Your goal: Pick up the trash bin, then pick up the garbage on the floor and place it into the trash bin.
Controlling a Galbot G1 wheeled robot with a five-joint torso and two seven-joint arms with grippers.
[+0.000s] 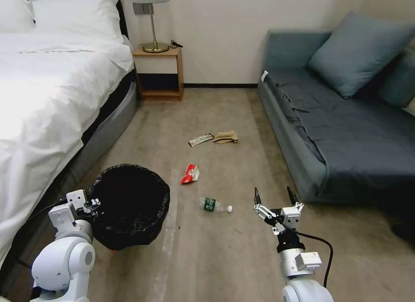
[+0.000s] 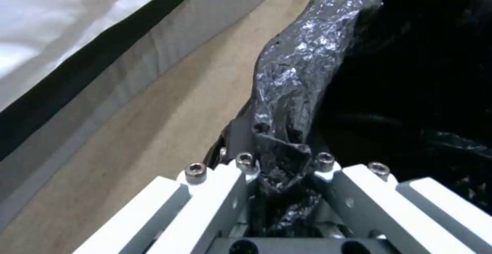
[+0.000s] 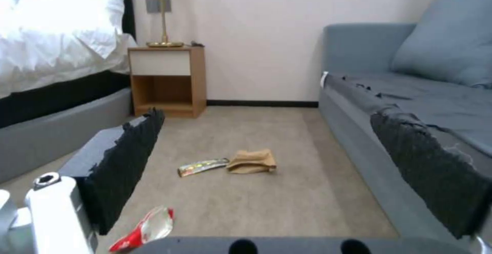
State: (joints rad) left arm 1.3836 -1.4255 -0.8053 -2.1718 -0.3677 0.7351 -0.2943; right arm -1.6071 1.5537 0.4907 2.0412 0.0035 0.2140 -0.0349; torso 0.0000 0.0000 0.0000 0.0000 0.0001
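Left gripper [image 1: 91, 204] is sitting lowest and nearest on the left, its arm bent up from the white shoulder joint, wrist pointing right into the near-left rim of the trash bin [image 1: 129, 204]; in the left wrist view the gripper [image 2: 281, 161] is clamping a bunched fold of the black bag at the rim of the bin [image 2: 410, 73], jaws drawn in tight on the plastic; whether the bin is resting on the floor or hanging clear of it, cannot tell.

Bin is looking round and dark, liner crinkly and glossy, a trace of red showing under its near edge; it is lying near the bed [image 1: 47, 90], left of the litter.

Right gripper [image 1: 276, 196] is reaching forward on the right, arm upright, fingers spread wide and holding nothing; it is hovering to the right of the bottle [image 1: 215, 205], near the sofa [image 1: 346, 133].

Garbage is lying on the carpet between bed and sofa: clear bottle with green label nearest; red-white wrapper [image 1: 190, 174] just beyond it, to the left; long printed wrapper [image 1: 201, 139] and crumpled tan paper bag [image 1: 226, 137] farther off, side by side, the bag on the right.
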